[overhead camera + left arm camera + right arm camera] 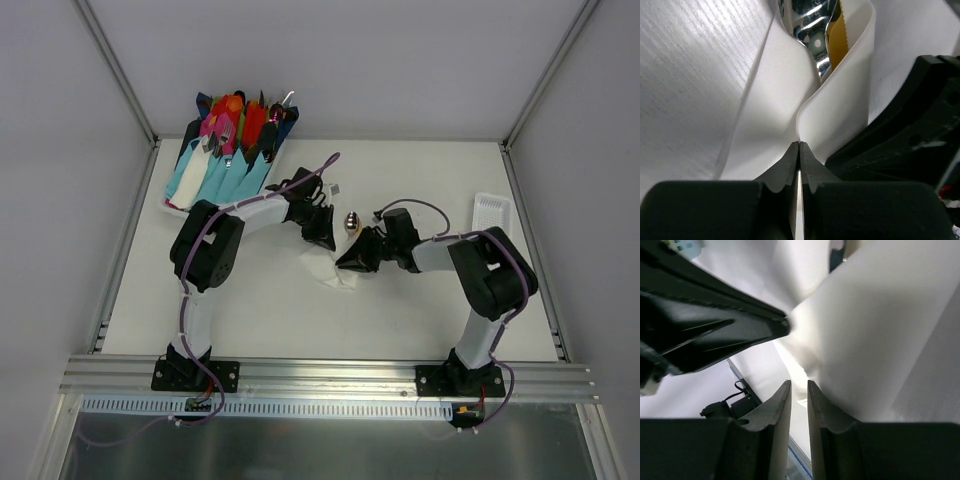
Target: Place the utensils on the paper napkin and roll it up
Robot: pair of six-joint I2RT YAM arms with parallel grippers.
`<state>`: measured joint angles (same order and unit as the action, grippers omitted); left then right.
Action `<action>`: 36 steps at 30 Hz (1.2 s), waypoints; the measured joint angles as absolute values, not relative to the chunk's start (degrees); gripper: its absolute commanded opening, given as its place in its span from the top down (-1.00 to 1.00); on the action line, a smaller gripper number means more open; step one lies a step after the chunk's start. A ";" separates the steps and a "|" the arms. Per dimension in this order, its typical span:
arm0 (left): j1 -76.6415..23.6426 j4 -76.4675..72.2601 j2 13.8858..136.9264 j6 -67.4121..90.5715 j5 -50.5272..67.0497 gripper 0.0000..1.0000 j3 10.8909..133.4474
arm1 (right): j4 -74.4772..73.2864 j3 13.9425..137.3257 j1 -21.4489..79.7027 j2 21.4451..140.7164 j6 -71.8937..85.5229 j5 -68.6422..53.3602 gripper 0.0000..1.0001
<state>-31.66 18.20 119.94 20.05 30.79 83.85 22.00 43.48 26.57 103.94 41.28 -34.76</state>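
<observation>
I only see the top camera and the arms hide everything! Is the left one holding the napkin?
Observer: Yes. The left wrist view shows the left jaws shut on a fold of the napkin.
Child: Where's the yellow one?
Observer: The golden-yellow utensil sits inside the napkin's curl, right beside the spoon.
Child: And the right jaws?
Observer: They stand slightly apart with nothing visible between them; the napkin lies just beyond their tips.

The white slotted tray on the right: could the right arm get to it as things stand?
Probably yes. The tray lies bare beside that arm, with nothing between them, though the right claw is at the paper napkin and would have to turn away.
</observation>
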 measured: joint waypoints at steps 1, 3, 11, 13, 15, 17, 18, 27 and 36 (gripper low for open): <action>-31.66 18.17 119.94 20.01 30.70 1.00 83.59 | 21.63 43.48 26.57 103.35 41.15 -34.76 0.54; -31.57 18.24 119.94 19.94 30.35 1.00 83.13 | 20.91 43.48 26.55 101.95 40.86 -34.79 0.54; -31.44 18.28 119.68 19.62 29.28 1.00 81.45 | 19.77 43.48 24.62 96.25 40.80 -34.79 0.57; -31.42 18.26 119.46 19.42 29.26 1.00 81.12 | 19.59 43.48 23.64 95.53 40.80 -34.74 0.60; -31.40 18.28 119.17 19.11 29.23 1.00 80.79 | 19.14 43.48 22.74 95.13 40.80 -34.65 0.60; -31.40 18.28 118.85 18.87 29.23 1.00 80.55 | 18.72 43.51 22.06 95.09 40.77 -34.33 0.60; -31.40 18.26 118.61 18.76 29.21 1.00 80.42 | 18.26 43.62 21.82 95.09 40.69 -34.20 0.61; -31.38 18.28 117.51 17.89 28.18 1.00 79.72 | 12.29 52.01 21.52 97.25 38.13 -33.39 0.73; -30.61 18.28 117.47 16.78 27.83 1.00 79.72 | 7.64 55.22 21.96 101.23 34.50 -33.43 0.91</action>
<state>-30.61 18.28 117.47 16.78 27.83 79.72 7.64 55.22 21.96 101.23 34.50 -33.43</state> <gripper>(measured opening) 0.008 0.059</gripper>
